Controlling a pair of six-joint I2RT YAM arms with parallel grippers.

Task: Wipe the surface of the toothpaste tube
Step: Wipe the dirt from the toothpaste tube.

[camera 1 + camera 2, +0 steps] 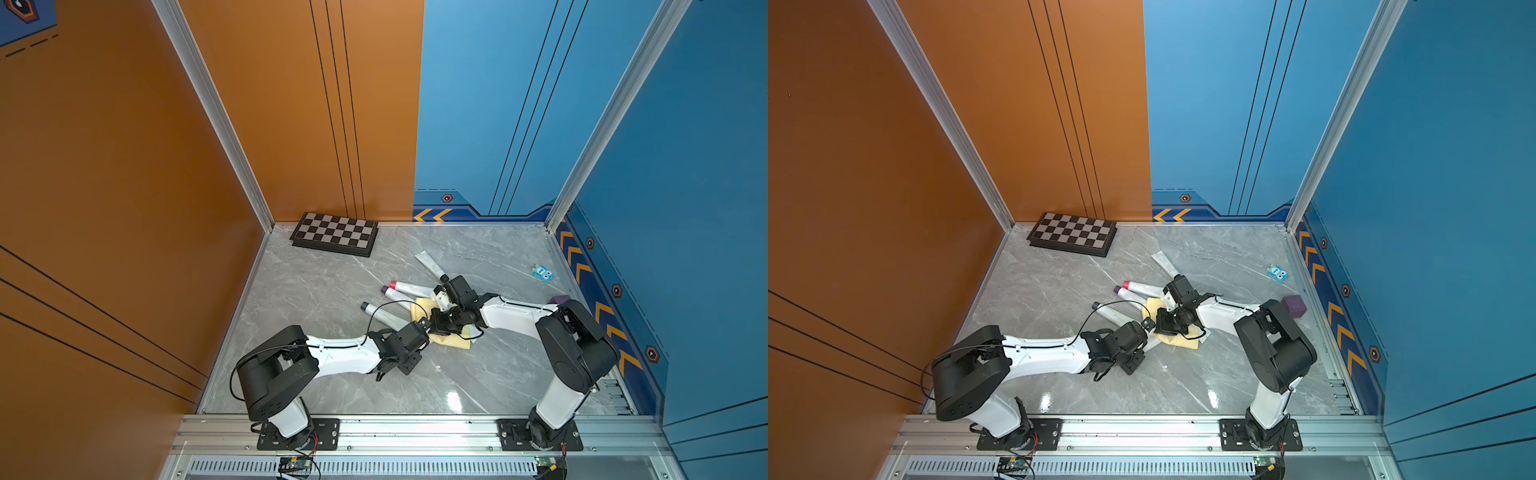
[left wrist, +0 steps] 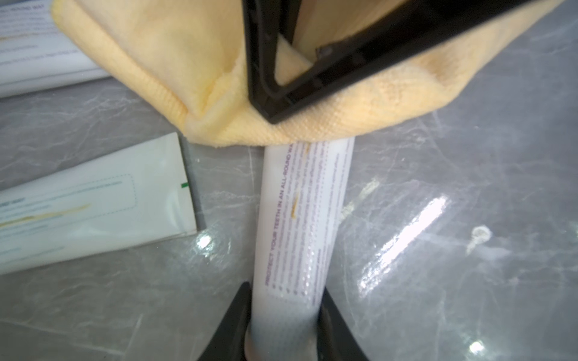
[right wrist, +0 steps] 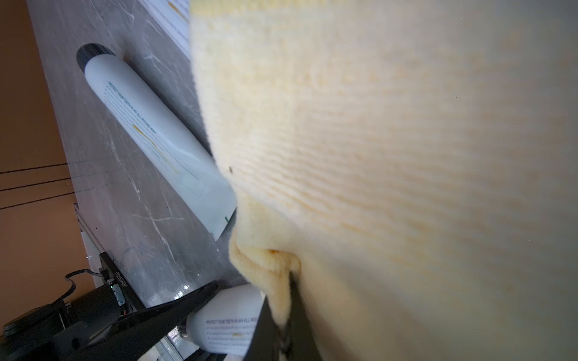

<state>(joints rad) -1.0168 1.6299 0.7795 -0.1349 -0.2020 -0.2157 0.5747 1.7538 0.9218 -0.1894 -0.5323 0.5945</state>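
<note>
Left gripper [image 2: 284, 290]: fingers partly apart, clamped on one end of the toothpaste tube [image 2: 303, 212], mid-table [image 1: 332, 291], its far end under one yellow cloth [image 3: 375, 156]. Right gripper [image 3: 281, 308] was pinched tight on that cloth. Four other tubes [image 1: 430, 262] lay nearby — plus one chessboard [image 1: 334, 233], one purple cube [image 1: 1293, 306] and one blue toy [image 1: 543, 273].

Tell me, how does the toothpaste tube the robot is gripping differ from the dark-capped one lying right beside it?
The gripped tube is clamped in the left gripper; the dark-capped tube lies loose on the table. The gripped tube has purple print, the dark-capped tube greenish. The yellow cloth, pinched by the right gripper, drapes over the gripped tube's far end; the dark-capped tube shows almost whole. Both are white with yellowish smears.
</note>
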